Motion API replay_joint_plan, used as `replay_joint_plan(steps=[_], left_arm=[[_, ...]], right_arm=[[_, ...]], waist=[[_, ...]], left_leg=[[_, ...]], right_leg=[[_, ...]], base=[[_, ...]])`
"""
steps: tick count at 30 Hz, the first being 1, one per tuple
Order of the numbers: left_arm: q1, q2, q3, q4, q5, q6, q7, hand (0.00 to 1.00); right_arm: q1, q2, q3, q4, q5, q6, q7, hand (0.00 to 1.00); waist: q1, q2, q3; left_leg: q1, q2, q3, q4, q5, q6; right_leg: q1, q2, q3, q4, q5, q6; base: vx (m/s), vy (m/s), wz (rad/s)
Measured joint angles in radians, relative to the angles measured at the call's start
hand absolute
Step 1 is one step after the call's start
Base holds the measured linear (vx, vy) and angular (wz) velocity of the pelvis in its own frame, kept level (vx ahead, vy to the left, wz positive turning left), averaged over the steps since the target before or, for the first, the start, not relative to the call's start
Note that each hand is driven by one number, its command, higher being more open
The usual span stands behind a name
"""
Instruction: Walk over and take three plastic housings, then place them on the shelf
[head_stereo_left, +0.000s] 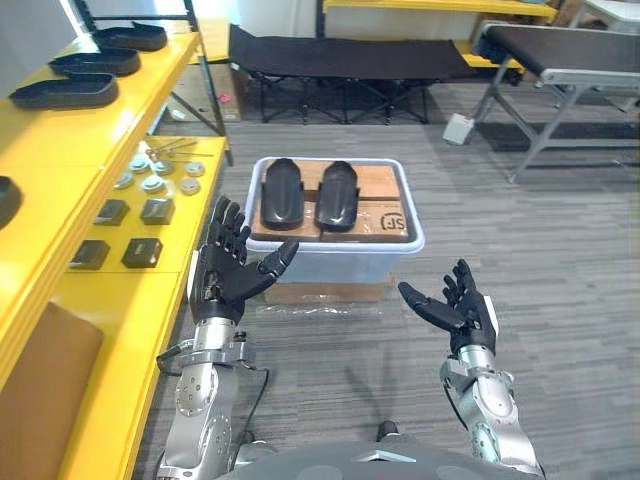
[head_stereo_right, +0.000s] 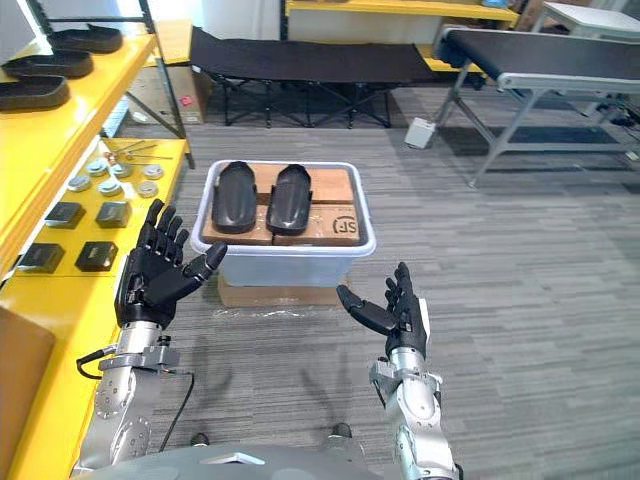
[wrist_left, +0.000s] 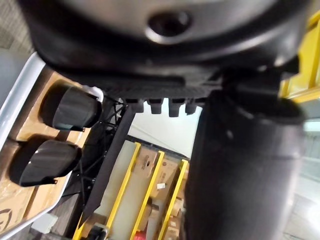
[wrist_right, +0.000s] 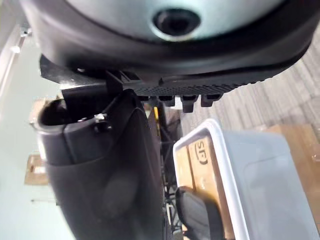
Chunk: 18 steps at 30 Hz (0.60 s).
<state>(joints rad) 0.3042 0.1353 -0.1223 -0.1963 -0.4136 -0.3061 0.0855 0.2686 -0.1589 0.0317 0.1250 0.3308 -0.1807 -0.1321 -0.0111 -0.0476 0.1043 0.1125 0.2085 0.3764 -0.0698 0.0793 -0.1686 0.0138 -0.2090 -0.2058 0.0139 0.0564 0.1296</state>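
Fingers (head_stereo_left: 230, 228) spread, empty, on left hand (head_stereo_left: 222, 275) and right hand (head_stereo_left: 462, 310); housings (head_stereo_left: 282, 192) in bin (head_stereo_left: 340, 265) at 12 o'clock, likely light, stiff, slick: grip across narrow sides.

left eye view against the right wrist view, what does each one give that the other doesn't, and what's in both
Left eye view: both hands open, left hand and right hand, near the bin; two housings side by side in it; more housings in a row on the yellow shelf. Right wrist view: the right hand's thumb from close, beside the bin's pale wall. Shared: the white bin, the cardboard inside it, and one black housing lying on that cardboard.
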Motion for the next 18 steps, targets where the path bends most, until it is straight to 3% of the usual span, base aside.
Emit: replay_joint_plan(steps=[2, 3, 4, 5, 6, 7, 8, 9, 10, 11, 14, 18], left_arm=[[0.01, -0.001, -0.001, 0.01, -0.007, 0.002, 0.015, 1.0], [0.008, -0.001, 0.001, 0.032, -0.008, 0.001, 0.023, 1.0], [0.007, -0.002, 0.002, 0.045, -0.01, 0.002, 0.026, 1.0], [0.011, -0.005, 0.002, 0.063, -0.019, 0.002, 0.028, 1.0], [0.02, -0.016, 0.001, 0.072, -0.02, 0.002, 0.027, 1.0], [0.025, -0.022, -0.002, 0.073, -0.02, 0.002, 0.025, 1.0], [0.026, -0.022, -0.008, 0.072, -0.019, 0.001, 0.013, 1.0], [0.028, -0.023, -0.012, 0.068, -0.02, -0.001, -0.001, 1.0], [0.028, -0.02, -0.016, 0.067, -0.02, -0.004, -0.008, 1.0], [0.028, -0.001, -0.02, 0.068, -0.017, -0.006, -0.018, 1.0], [0.013, 0.02, -0.032, 0.067, -0.014, -0.007, -0.033, 1.0], [0.008, 0.024, -0.056, 0.044, -0.011, -0.002, -0.029, 1.0]], right_arm=[[0.008, -0.001, 0.003, 0.009, -0.002, 0.0, 0.013, 1.0], [0.009, -0.002, 0.008, 0.012, -0.007, 0.0, 0.013, 1.0], [0.008, -0.004, 0.012, 0.012, -0.007, 0.0, 0.015, 1.0], [0.008, -0.013, 0.02, 0.012, -0.006, 0.0, 0.018, 1.0], [0.005, -0.032, 0.023, 0.015, -0.007, 0.0, 0.021, 1.0], [0.003, -0.039, 0.022, 0.018, -0.006, 0.0, 0.018, 1.0], [-0.006, -0.046, 0.019, 0.02, -0.007, 0.0, 0.011, 1.0], [-0.014, -0.063, 0.017, 0.021, -0.01, -0.003, -0.004, 1.0], [-0.021, -0.068, 0.017, 0.025, -0.011, -0.007, -0.012, 1.0], [-0.03, -0.056, 0.045, 0.031, -0.011, -0.003, -0.034, 1.0], [-0.029, -0.051, 0.055, 0.026, 0.011, -0.012, -0.035, 1.0], [-0.006, -0.032, 0.043, 0.026, 0.032, -0.044, -0.052, 1.0]], waist=[[0.0, 0.007, 0.013], [0.001, 0.022, 0.036], [0.002, 0.026, 0.046], [0.005, 0.048, 0.07], [0.01, 0.063, 0.1], [0.013, 0.075, 0.104], [0.02, 0.09, 0.112], [0.027, 0.103, 0.109], [0.033, 0.109, 0.112], [0.041, 0.08, 0.109], [0.032, 0.031, 0.11], [0.027, 0.026, 0.106]], left_leg=[[-0.044, 0.053, -0.001, 0.159, -0.075, -0.01], [-0.096, 0.095, -0.038, 0.315, -0.116, -0.001], [-0.126, 0.115, -0.064, 0.402, -0.125, 0.003], [-0.185, 0.147, -0.13, 0.556, -0.124, 0.006], [-0.237, 0.165, -0.185, 0.67, -0.141, -0.011], [-0.254, 0.153, -0.203, 0.685, -0.17, -0.022], [-0.262, 0.093, -0.219, 0.64, -0.222, 0.003], [-0.242, 0.027, -0.225, 0.51, -0.221, 0.032], [-0.228, 0.002, -0.229, 0.454, -0.216, 0.066], [-0.195, -0.021, -0.205, 0.406, -0.206, 0.067], [-0.189, -0.062, -0.2, 0.34, -0.172, 0.073], [-0.166, -0.089, -0.202, 0.266, -0.138, 0.075]], right_leg=[[0.009, 0.025, 0.009, 0.002, -0.003, -0.005], [0.031, 0.042, 0.01, 0.003, -0.015, -0.022], [0.045, 0.05, 0.01, 0.004, -0.025, -0.035], [0.073, 0.068, 0.01, 0.003, -0.034, -0.048], [0.1, 0.081, 0.021, -0.001, -0.043, -0.061], [0.103, 0.074, 0.024, -0.001, -0.046, -0.062], [0.103, 0.062, 0.029, 0.002, -0.048, -0.06], [0.089, 0.058, 0.03, 0.004, -0.046, -0.048], [0.083, 0.062, 0.036, 0.006, -0.045, -0.04], [0.08, 0.047, 0.049, -0.002, -0.041, -0.032], [0.069, 0.012, 0.038, -0.013, -0.027, -0.011], [0.065, -0.005, -0.001, -0.014, -0.024, -0.008]], base=[[0.06, -0.073, -0.24], [0.02, -0.073, -0.07], [0.01, -0.105, -0.03], [0.0, -0.096, -0.02], [0.02, -0.057, -0.03], [0.05, 0.063, -0.04], [0.05, 0.128, -0.08], [0.04, 0.137, -0.15], [0.03, 0.094, -0.36], [0.04, 0.055, -0.27], [0.08, 0.031, 0.03], [0.1, 0.001, 0.08]])
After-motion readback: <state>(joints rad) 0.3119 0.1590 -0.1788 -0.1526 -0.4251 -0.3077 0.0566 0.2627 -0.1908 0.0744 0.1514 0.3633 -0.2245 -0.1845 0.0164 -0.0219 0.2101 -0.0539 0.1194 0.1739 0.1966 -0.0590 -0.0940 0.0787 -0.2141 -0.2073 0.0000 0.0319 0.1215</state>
